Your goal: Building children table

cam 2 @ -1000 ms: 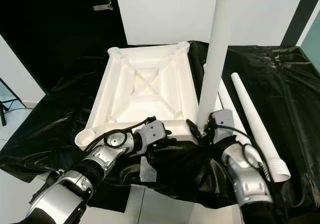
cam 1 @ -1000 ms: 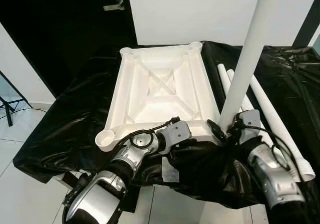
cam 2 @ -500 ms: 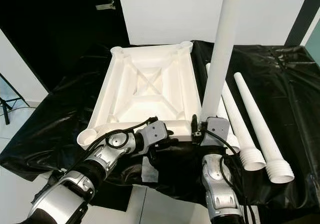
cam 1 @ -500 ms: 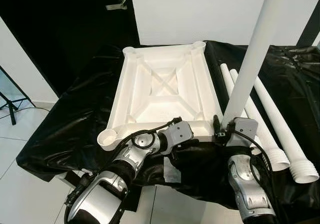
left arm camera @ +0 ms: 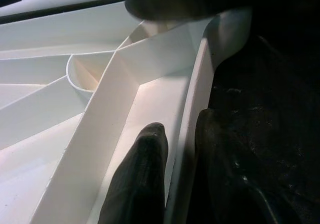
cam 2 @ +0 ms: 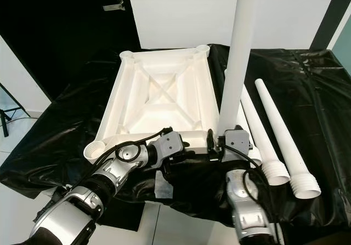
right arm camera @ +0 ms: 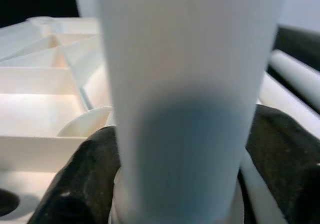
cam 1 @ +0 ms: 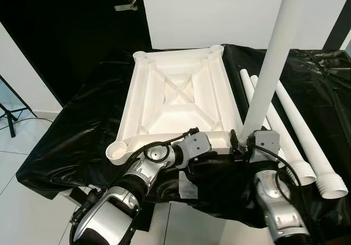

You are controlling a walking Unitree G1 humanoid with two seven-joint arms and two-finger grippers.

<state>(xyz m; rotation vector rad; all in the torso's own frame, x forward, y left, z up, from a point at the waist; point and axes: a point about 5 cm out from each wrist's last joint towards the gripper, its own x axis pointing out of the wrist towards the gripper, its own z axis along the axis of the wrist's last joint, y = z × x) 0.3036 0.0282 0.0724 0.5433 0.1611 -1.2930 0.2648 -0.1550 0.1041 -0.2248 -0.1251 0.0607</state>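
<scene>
A white tabletop lay upside down in the centre of the frame, its ribbed underside facing up, on a surface draped in black sheet. Round sockets sat at its corners, one open at the lower left.

The left gripper was at the tabletop's near edge, lower centre of the frame. In the left wrist view its two black fingers were pinched on the thin rim wall, one finger inside the tray and one outside against the sheet.

The right gripper was at the tabletop's near right corner. It was clamped around the base of a white leg that stood upright and rose out of the top of the frame, leaning slightly to the right. In the right wrist view the leg filled the middle, with a dark finger on each side of it, and its foot sat at the corner socket; how far it was seated could not be told.

Two spare legs lay side by side on the sheet at the right, their ridged, wider ends nearest the camera. Part of a third showed behind the upright leg.

A white wall and a dark door with a handle filled the top of the frame.
</scene>
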